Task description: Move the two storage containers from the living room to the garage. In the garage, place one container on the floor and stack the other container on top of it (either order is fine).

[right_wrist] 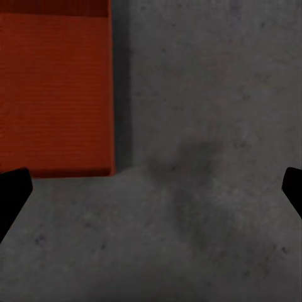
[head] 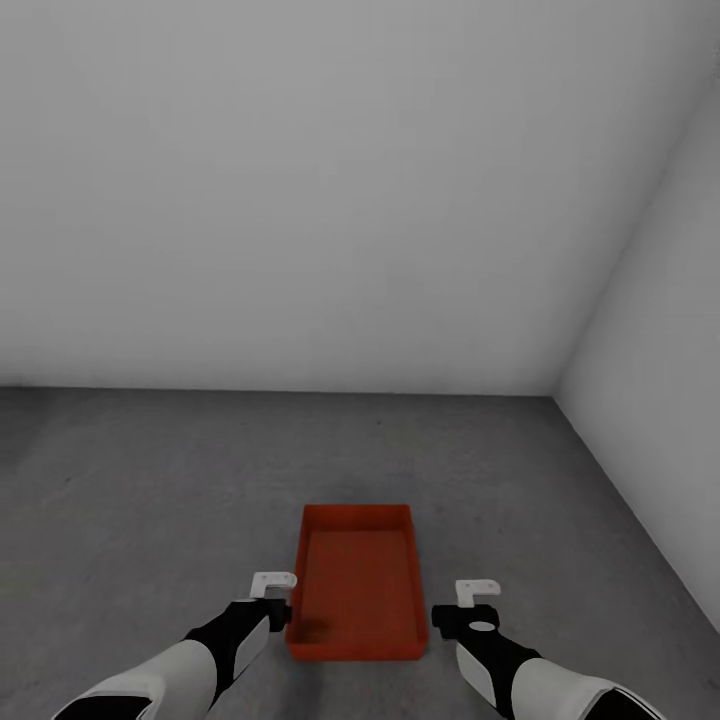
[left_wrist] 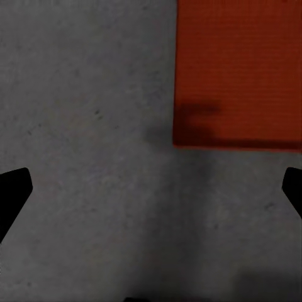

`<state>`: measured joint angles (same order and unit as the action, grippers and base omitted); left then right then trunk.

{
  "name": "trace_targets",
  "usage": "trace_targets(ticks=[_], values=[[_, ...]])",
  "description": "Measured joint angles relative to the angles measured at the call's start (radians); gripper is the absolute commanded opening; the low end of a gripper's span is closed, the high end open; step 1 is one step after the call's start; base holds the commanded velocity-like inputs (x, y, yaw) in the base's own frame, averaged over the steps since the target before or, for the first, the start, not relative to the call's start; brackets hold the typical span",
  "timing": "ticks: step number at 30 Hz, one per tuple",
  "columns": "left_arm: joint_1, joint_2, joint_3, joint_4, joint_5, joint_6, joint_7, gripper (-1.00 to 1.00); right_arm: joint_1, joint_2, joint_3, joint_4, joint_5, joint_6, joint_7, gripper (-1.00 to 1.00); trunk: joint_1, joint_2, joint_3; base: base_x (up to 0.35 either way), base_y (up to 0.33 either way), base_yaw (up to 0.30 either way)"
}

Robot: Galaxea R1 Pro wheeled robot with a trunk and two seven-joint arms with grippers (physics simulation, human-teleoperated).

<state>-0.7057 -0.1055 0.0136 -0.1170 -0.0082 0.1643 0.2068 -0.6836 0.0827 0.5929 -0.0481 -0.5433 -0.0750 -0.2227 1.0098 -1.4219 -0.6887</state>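
Sitting open-side up on the grey floor [head: 150,480] near the white walls' [head: 350,200] corner: one orange-red container [head: 356,585]. Hovering at its near corners, left gripper [head: 272,585] just beside its left wall, right gripper [head: 478,596] a little off its right wall. Both sets of jaws standing wide apart, gripping nothing, over bare concrete.

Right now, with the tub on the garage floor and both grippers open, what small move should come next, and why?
Probably back both arms away: the orange tub rests on the concrete floor, and the left gripper and right gripper flank it open, holding nothing.
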Motion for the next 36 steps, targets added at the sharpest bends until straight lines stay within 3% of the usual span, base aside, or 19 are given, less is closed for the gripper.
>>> trace_targets(ticks=[9,23,36], values=[[0.0,0.001,0.0,0.008,0.004,-0.004,-0.001,1.0,0.0,0.007,0.0,0.001,-0.001,0.001,0.001,1.0,-0.035,0.063,0.039,0.0,0.0,0.0],[0.001,0.019,0.001,0.089,0.013,-0.012,-0.001,1.0,0.0,0.013,0.004,0.022,0.0,0.01,0.01,1.0,-0.088,0.161,0.084,0.0,0.0,0.0],[0.001,0.021,0.002,0.101,0.022,-0.01,-0.002,1.0,0.0,0.013,0.004,0.023,-0.001,0.01,0.015,1.0,-0.138,0.252,0.125,0.0,0.0,0.0]])
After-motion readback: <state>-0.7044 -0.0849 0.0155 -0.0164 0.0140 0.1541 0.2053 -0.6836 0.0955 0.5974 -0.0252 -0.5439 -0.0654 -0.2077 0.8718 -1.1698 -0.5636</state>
